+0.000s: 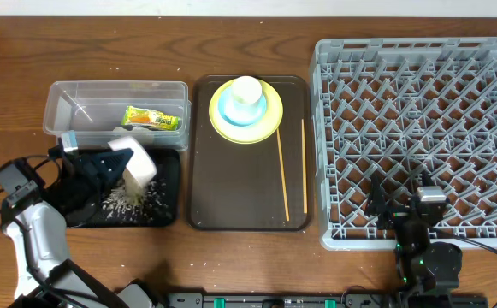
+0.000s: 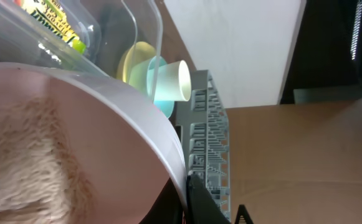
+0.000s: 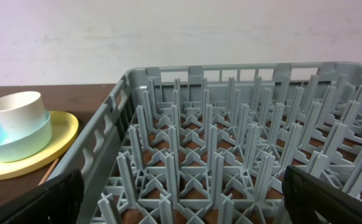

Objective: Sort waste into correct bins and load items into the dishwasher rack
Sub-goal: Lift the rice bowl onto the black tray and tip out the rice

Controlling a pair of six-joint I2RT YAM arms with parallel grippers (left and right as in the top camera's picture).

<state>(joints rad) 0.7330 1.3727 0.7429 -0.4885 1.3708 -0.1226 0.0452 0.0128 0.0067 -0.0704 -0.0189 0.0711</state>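
Item: 1 pinkish bowl [image 1: 139, 164], tilted over black tray [image 1: 168, 184], rice [image 1: 128, 198] beneath. Left claw [image 1: 115, 162] clamped on rim. Stiff, light, likely slick, breakable; rim is best hold. Right claw [image 1: 399, 208] spread, empty.

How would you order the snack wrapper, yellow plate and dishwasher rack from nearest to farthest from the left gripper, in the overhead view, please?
From the left gripper:
1. Snack wrapper, in the clear tub close by.
2. Yellow plate, on the brown tray, mid-table.
3. Dishwasher rack, far right.
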